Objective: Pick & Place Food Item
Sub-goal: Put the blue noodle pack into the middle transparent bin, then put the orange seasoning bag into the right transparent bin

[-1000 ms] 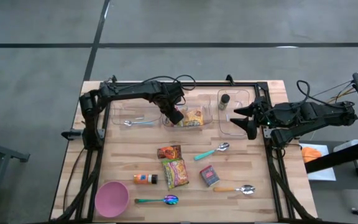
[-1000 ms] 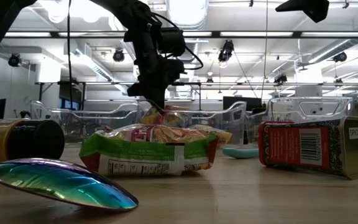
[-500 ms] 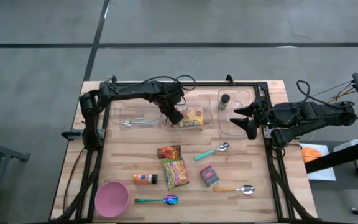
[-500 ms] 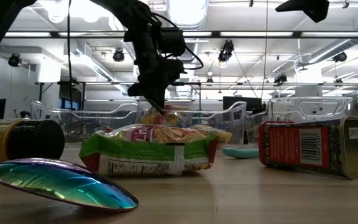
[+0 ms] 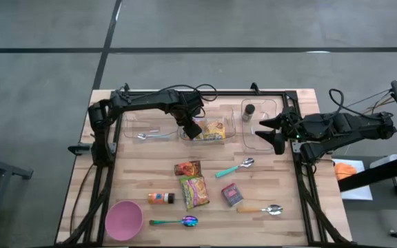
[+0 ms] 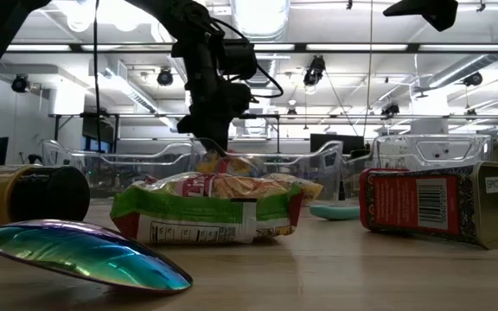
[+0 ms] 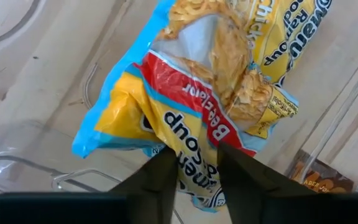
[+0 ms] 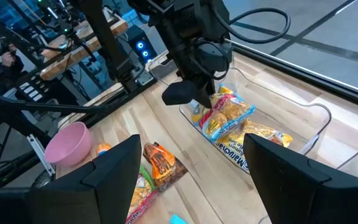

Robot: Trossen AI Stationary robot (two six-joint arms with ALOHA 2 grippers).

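Note:
A yellow-and-red ramen packet with a blue edge [image 7: 185,106] lies in the middle clear bin [image 5: 230,124], partly on top of a second yellow ramen packet [image 7: 278,37]. My left gripper [image 5: 191,129] points down into that bin and is open. Its two fingers stand on either side of the top packet's near end [image 7: 196,171]. The right wrist view shows this packet [image 8: 225,115] resting tilted in the bin under the left gripper [image 8: 194,93]. My right gripper [image 5: 271,134] waits open above the table's right side, holding nothing. My left gripper comes from above, pointing down, with the top packet's end [image 7: 194,155] in the gap between its open fingers. I cannot tell whether the fingers touch the packet. The packet rests on the other packet and the bin floor.
A left bin holds a spoon [image 5: 147,136], and a right bin holds a dark-lidded jar [image 5: 249,111]. On the open table lie a brown snack packet [image 5: 187,168], a green noodle packet [image 5: 195,191], a red tin [image 5: 232,195], a spice bottle [image 5: 161,198], a pink bowl [image 5: 124,219] and three spoons.
My left gripper has opened above the middle bin while staying in place. The packet it held by the end now lies in the bin.

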